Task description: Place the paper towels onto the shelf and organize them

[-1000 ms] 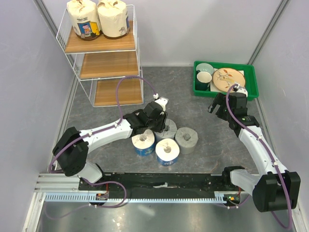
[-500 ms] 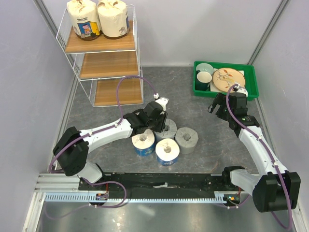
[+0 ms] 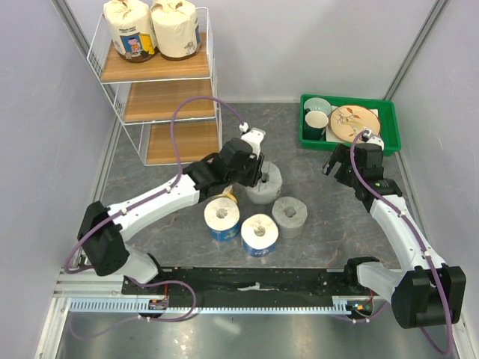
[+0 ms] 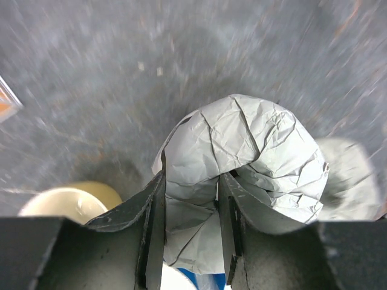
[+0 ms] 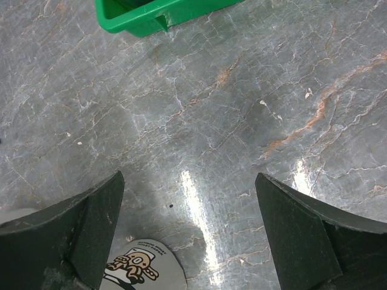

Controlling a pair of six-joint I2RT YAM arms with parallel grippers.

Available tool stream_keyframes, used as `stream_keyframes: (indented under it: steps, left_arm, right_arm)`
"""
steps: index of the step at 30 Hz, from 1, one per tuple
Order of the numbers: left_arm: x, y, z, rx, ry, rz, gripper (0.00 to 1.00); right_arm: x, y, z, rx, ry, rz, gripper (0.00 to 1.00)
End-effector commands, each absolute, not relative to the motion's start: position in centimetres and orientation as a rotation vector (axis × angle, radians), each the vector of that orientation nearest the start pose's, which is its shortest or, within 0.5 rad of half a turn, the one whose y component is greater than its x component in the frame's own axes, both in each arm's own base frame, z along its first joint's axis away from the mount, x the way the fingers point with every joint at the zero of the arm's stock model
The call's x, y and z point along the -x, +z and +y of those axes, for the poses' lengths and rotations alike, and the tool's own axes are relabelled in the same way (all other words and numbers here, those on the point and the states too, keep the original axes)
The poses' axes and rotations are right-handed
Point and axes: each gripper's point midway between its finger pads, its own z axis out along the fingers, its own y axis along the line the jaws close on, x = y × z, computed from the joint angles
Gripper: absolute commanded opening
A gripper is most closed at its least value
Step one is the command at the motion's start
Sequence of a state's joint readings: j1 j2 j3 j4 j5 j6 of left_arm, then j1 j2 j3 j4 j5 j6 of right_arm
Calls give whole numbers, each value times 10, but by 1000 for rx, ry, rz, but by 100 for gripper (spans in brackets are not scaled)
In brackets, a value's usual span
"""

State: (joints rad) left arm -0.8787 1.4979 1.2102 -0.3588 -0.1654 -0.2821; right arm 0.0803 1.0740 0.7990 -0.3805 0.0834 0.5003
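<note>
Centre of table, top view: left gripper (image 3: 252, 176) is clamped on one grey paper towel roll (image 3: 265, 183). The wrist view shows the left gripper (image 4: 190, 202) pinching a crumpled stretch of the grey roll's (image 4: 254, 163) wrapped wall, jaws narrow. The roll is clear of the table.

Right gripper (image 3: 336, 165) hangs spread wide and empty near the green tray (image 3: 314, 144), at 2 o'clock from the held roll.

Second grey roll (image 3: 289, 216) sits at 5 o'clock. Two white-and-blue rolls (image 3: 222, 219) (image 3: 259, 233) sit at 7 and 6 o'clock. Two cream rolls (image 3: 127, 30) (image 3: 176, 28) stand on the top tier of the shelf (image 3: 168, 101), at 11 o'clock; middle and bottom boards bare.

Judgement: the step is carrying this roll to the shelf. The pinch is on soft wrap, so move slowly and keep the roll upright. Raise it above the wire rail before going in. Set it to one side of a bare board, leaving room for its grey twin. Mind the yellow mug (image 4: 66, 202) just beside the roll.
</note>
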Motion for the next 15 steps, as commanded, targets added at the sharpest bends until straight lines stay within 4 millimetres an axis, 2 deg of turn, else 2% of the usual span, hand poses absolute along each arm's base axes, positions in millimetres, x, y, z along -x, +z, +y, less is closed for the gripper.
stream_keyframes:
  steps: [1,3,9,10,12,13,15]
  left_arm:
    - [-296,275,-311,-523,-476,1948,42]
    - [-297,285,-303,-505,-457,1924,43]
    - [-300,318,-245,-385,-312,1846,45]
    - [-301,330,-226,-332,-290,1819,45]
    - [-302,338,-204,-274,-256,1800,45]
    - [-303,350,-181,-207,-234,1770,45]
    - [-305,357,-161,-154,-212,1751,44]
  right_arm:
    - [-324,166,29,-504,229,2140,98]
    - [-324,167,29,-505,228,2138,98]
    - [-324,165,30,-503,232,2143,98]
    - [-324,164,30,-503,232,2147,98]
    - [-325,164,30,-502,235,2150,98]
    - [-325,163,31,-503,237,2151,98]
    - [-325,163,32,-500,242,2151,98]
